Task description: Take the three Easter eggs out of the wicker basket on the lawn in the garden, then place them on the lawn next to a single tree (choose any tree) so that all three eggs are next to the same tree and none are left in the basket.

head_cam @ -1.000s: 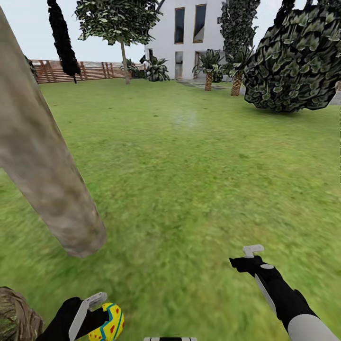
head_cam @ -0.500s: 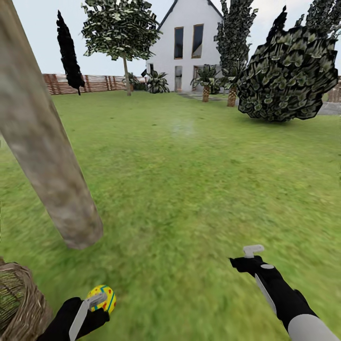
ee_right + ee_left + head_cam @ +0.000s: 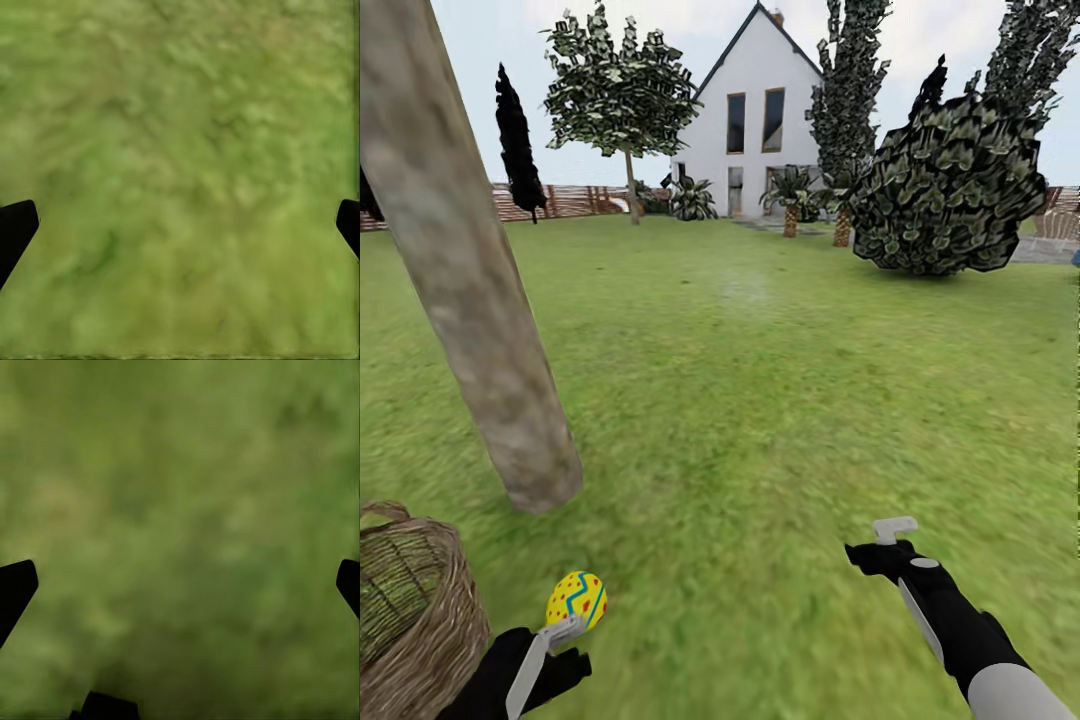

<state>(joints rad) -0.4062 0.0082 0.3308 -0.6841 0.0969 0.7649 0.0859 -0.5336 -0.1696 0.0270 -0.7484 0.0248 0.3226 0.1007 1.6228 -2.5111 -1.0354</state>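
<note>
One Easter egg (image 3: pixel 576 599), yellow with a blue zigzag and red spots, sits on the lawn (image 3: pixel 760 400) at the lower left of the head view, just past the tip of the left gripper (image 3: pixel 550 640). The egg looks free of the fingers, though from this angle I can't tell if the light finger is still touching its bottom edge. That left arm comes in low from the bottom edge, black housing angled up toward the egg, and in the left wrist view the two dark fingertips (image 3: pixel 15 592) are spread wide with nothing but blurry grass between them. The wicker basket (image 3: pixel 420 610) is at the far lower left, right beside the arm. The tree (image 3: pixel 470 280) trunk leans across the upper left, its base near the egg. The right gripper (image 3: pixel 890 535) hovers over grass at the lower right, forearm reaching forward, fingers spread wide in its wrist view too.
</note>
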